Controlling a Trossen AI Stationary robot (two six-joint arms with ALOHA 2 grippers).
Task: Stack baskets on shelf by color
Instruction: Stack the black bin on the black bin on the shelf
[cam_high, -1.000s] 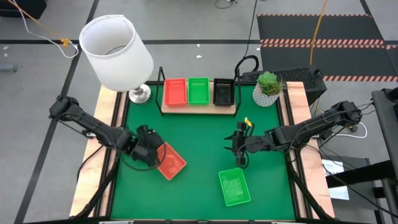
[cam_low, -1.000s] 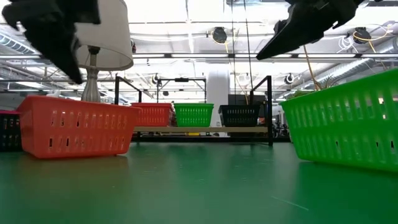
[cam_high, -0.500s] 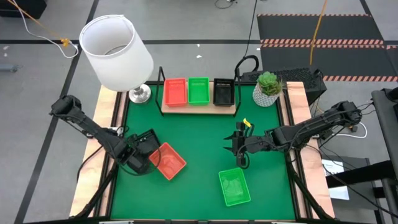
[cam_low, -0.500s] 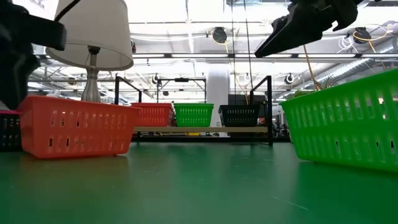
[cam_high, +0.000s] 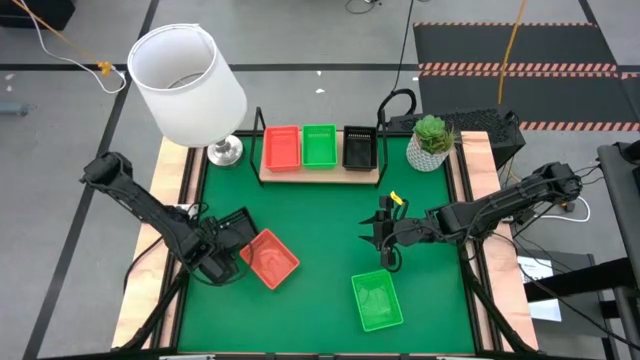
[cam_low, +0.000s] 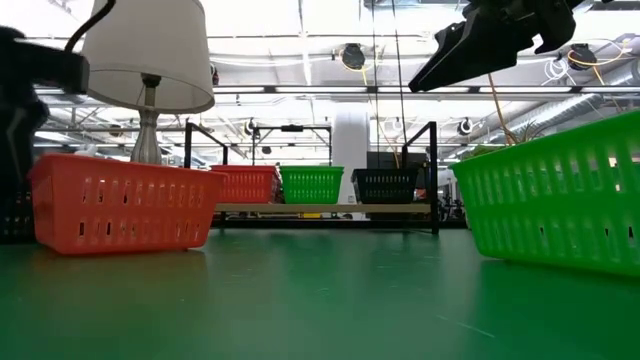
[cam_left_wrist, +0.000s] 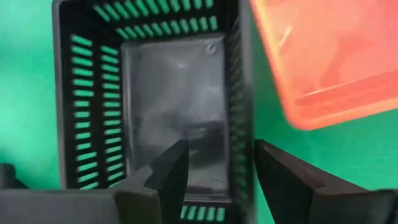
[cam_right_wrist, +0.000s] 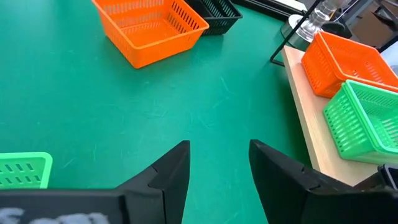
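My left gripper (cam_left_wrist: 214, 177) is open above a black basket (cam_left_wrist: 168, 93) that rests flat on the green mat near the table's left edge. One finger is over the inside of the basket and one outside its side wall (cam_left_wrist: 244, 124); no touch shows. An orange-red basket (cam_high: 270, 258) sits on the mat right beside it. My right gripper (cam_right_wrist: 219, 165) hangs open above the mat, just beyond the far end of a green basket (cam_high: 377, 300). The shelf (cam_high: 320, 172) at the far edge carries an orange-red (cam_high: 282, 147), a green (cam_high: 319, 145) and a black basket (cam_high: 359, 147) side by side.
A white-shaded lamp (cam_high: 190, 85) stands at the far left corner and a potted plant (cam_high: 431, 140) at the far right. Bare green mat (cam_high: 320, 225) lies between the shelf and the two arms.
My left gripper has drawn away from the orange-red basket toward the table's left and near edges and now stands over the black basket. The orange-red basket stays on the mat where it was.
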